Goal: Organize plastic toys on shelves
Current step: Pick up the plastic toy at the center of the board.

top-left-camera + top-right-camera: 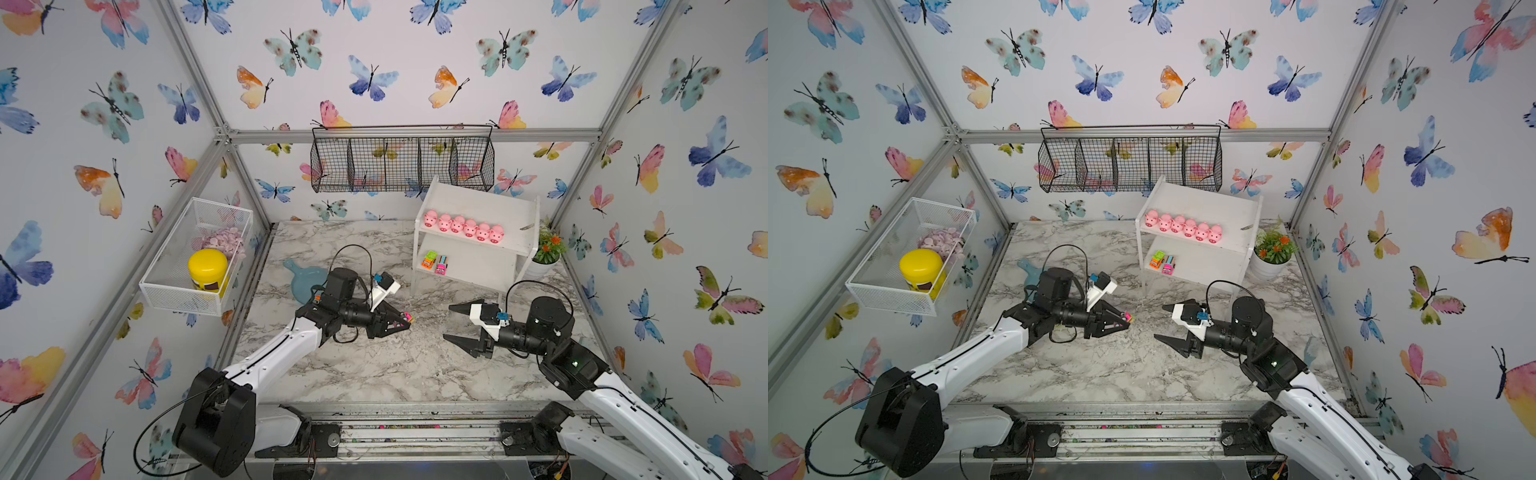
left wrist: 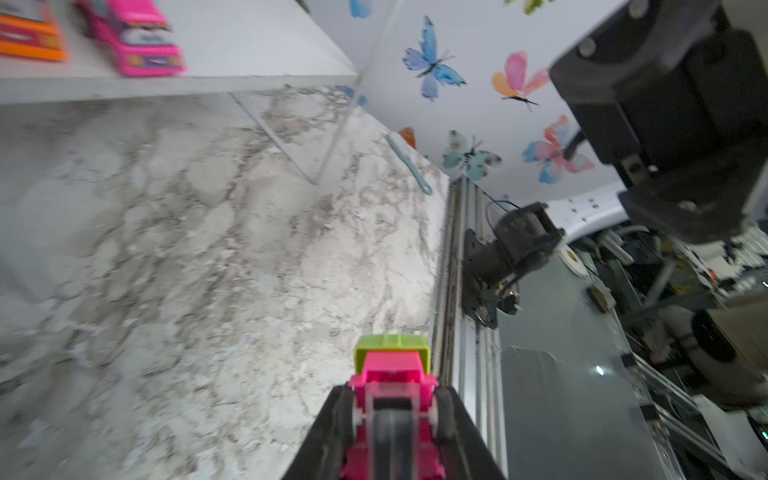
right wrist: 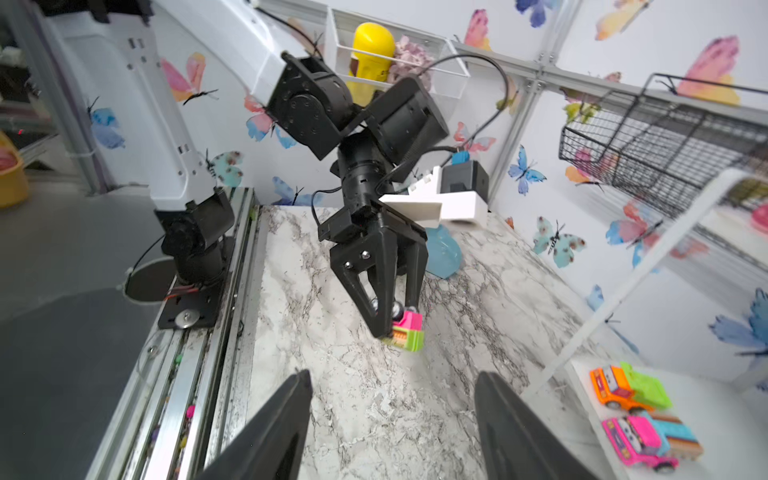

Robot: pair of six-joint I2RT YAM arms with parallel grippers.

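My left gripper (image 1: 405, 321) (image 1: 1126, 321) hangs well above the middle of the marble table, shut on a pink toy truck with a green bed (image 1: 408, 318) (image 2: 392, 365) (image 3: 408, 330). My right gripper (image 1: 448, 322) (image 1: 1159, 321) (image 3: 394, 376) faces it a short way to the right, open and empty. The white shelves (image 1: 490, 203) (image 1: 1212, 203) stand at the back right. Several pink pigs (image 1: 463, 226) (image 1: 1183, 226) line the top board's front edge. On the lower board sit an orange and green truck (image 1: 429, 259) (image 3: 623, 388) and a pink and blue truck (image 1: 441, 264) (image 3: 640, 440) (image 2: 137, 37).
A blue pan-shaped dish (image 1: 301, 282) lies behind the left arm. A black wire basket (image 1: 401, 162) hangs on the back wall above the shelves. A white mesh basket (image 1: 178, 291) on the left wall holds a yellow jar (image 1: 208, 270). A potted plant (image 1: 546, 253) stands right of the shelves.
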